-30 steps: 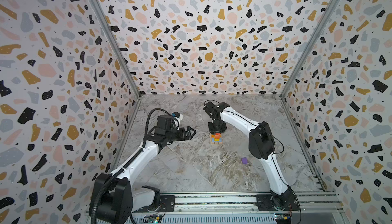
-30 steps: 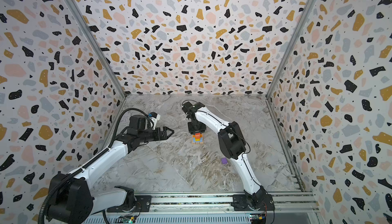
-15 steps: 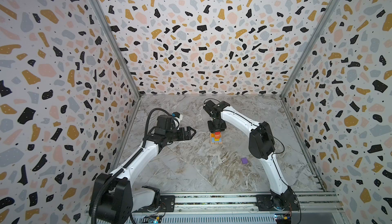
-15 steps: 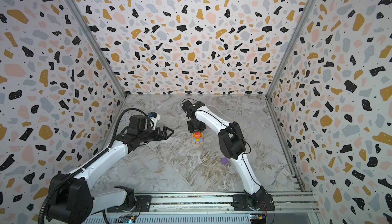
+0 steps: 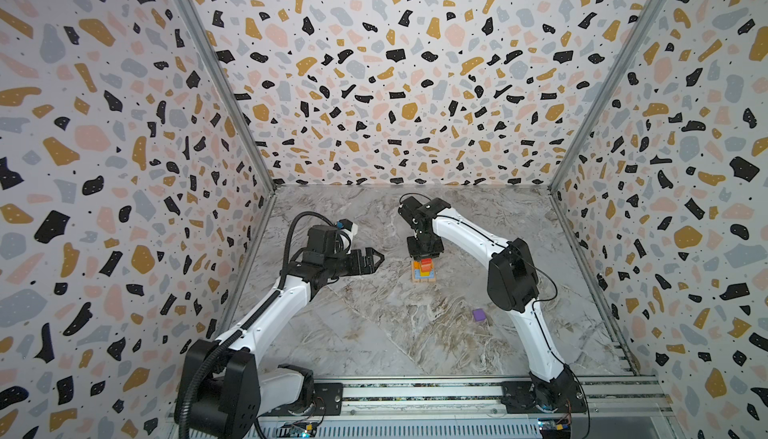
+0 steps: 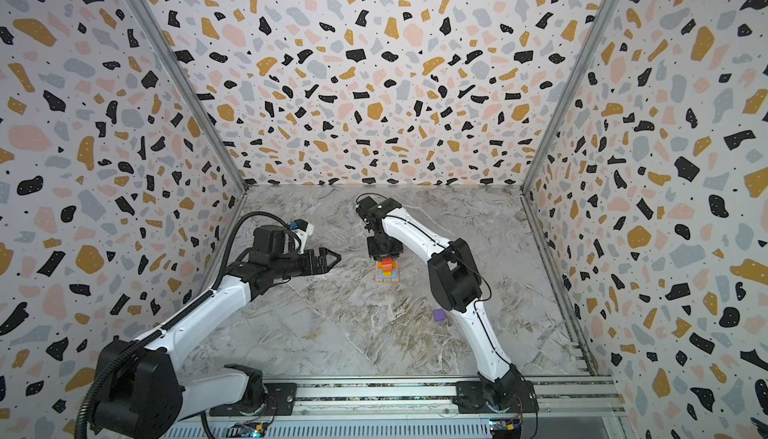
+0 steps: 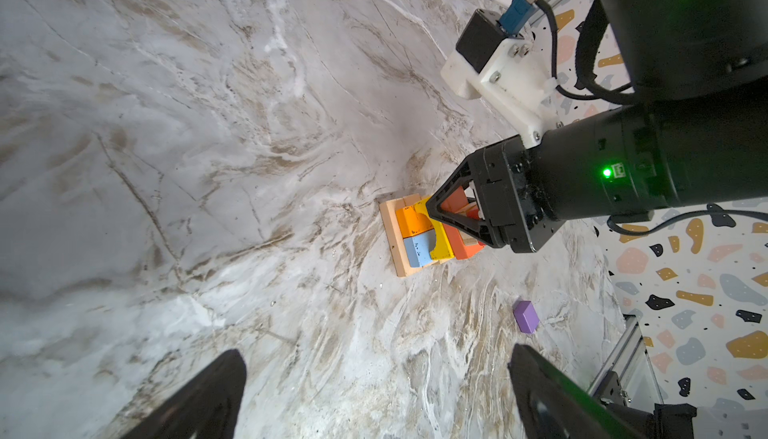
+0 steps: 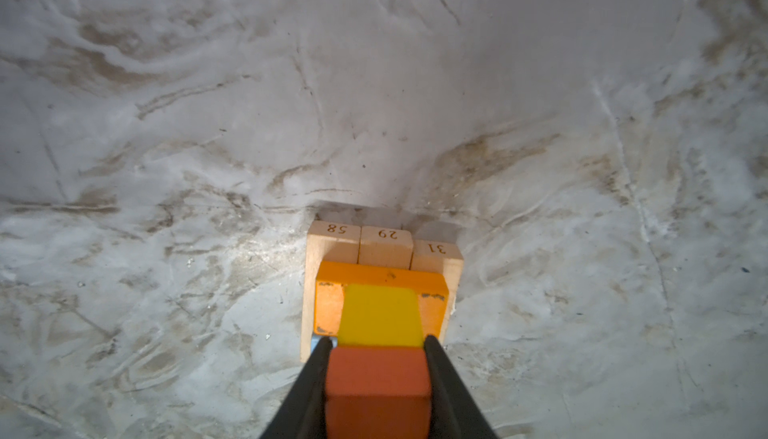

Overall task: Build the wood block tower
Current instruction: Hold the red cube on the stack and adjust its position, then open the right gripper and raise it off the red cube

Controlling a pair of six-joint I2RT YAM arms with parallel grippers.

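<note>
Your right pincer (image 8: 378, 343) has just tightened onto the red block (image 8: 378, 383), seated atop the tower (image 5: 424, 274) mid-table.
Your left pincer (image 5: 372, 257) hangs open nearby; the purple cube (image 5: 478, 315) lies apart, likely next.

The tan blocks (image 8: 385, 246) bear 58, 29 and 31.

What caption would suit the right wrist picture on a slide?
Right gripper grips a red block above the yellow layer of the tower.

Grey marble-look tabletop (image 5: 374, 333), terrazzo-print walls (image 5: 395, 63) on 3 sides, alu rail (image 5: 415, 391) along front edge.
</note>
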